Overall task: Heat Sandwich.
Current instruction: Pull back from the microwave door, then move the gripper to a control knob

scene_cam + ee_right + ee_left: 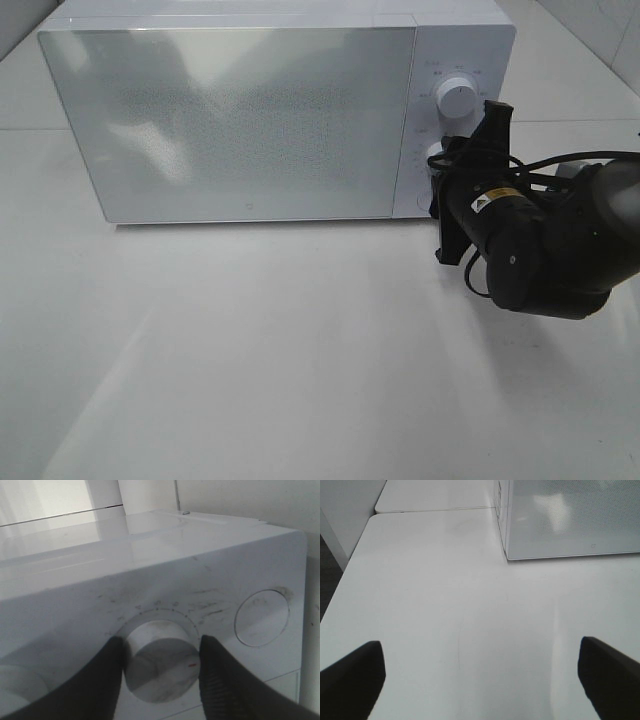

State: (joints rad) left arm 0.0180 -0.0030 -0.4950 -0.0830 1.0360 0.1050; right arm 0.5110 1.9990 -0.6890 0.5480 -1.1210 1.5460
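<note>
Microwave (240,120) sits at 12 o'clock on the table (300,380), door (230,110) closed. Sandwich not visible in any view; judged to be behind the frosted door, unconfirmed. Right gripper (161,652) pinches the lower dial (157,672), one finger on each side of its rim and touching it. In the exterior view the dial lies at 9 o'clock from the right wrist, below the upper dial (457,97). Dial axis points straight out of the panel, so the next move is a wrist roll. Left gripper (480,680) is spread wide, empty, over bare table, well away from the dials; the right arm is nearer.
</note>
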